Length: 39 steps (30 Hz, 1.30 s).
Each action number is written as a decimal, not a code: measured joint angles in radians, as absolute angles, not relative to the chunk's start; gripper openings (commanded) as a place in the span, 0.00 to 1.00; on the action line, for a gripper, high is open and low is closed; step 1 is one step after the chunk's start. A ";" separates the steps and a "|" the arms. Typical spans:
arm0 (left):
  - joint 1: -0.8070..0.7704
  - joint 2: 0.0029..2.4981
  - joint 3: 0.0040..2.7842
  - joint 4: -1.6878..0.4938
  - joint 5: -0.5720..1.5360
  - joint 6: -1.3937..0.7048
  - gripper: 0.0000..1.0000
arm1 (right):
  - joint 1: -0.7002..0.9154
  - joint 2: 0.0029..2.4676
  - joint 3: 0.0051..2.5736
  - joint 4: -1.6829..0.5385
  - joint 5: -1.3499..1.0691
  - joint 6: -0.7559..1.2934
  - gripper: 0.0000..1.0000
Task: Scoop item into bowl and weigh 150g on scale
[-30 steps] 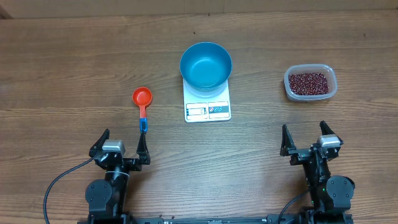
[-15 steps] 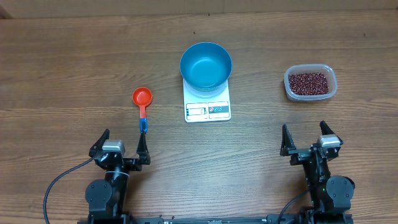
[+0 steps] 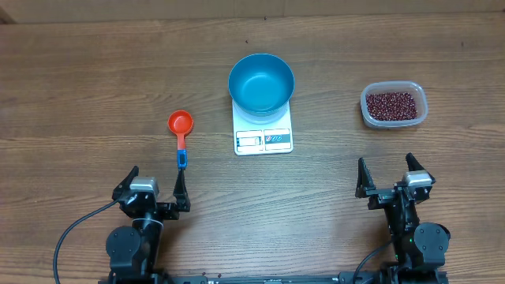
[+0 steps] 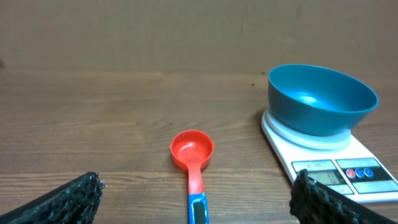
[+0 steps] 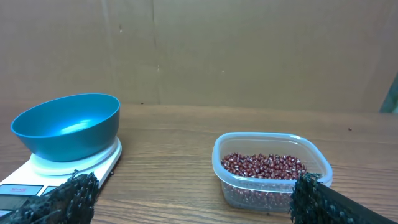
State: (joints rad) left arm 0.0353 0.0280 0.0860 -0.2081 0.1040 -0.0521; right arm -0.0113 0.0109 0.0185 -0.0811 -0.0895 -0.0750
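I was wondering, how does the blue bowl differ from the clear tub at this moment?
The bowl is round and opaque bright blue; the tub is rectangular with rounded corners and clear. The bowl is empty, while the tub holds the beans. The bowl sits on the scale; the tub rests directly on the table. Both stand upright and open-topped.

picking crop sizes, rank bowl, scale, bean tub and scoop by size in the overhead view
1. bowl and scale: about alike; the scale is partly hidden under the bowl
2. bean tub, close behind
3. scoop, clearly smallest
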 measured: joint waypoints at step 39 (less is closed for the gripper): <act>0.035 0.752 1.049 -0.903 0.101 -0.025 1.00 | -0.011 0.011 0.019 -0.081 -0.089 -0.075 1.00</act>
State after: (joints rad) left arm 0.0353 0.7517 1.0492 -0.9031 0.1009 -0.0246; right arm -0.0113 0.0109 0.0185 -0.0807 -0.0895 -0.0750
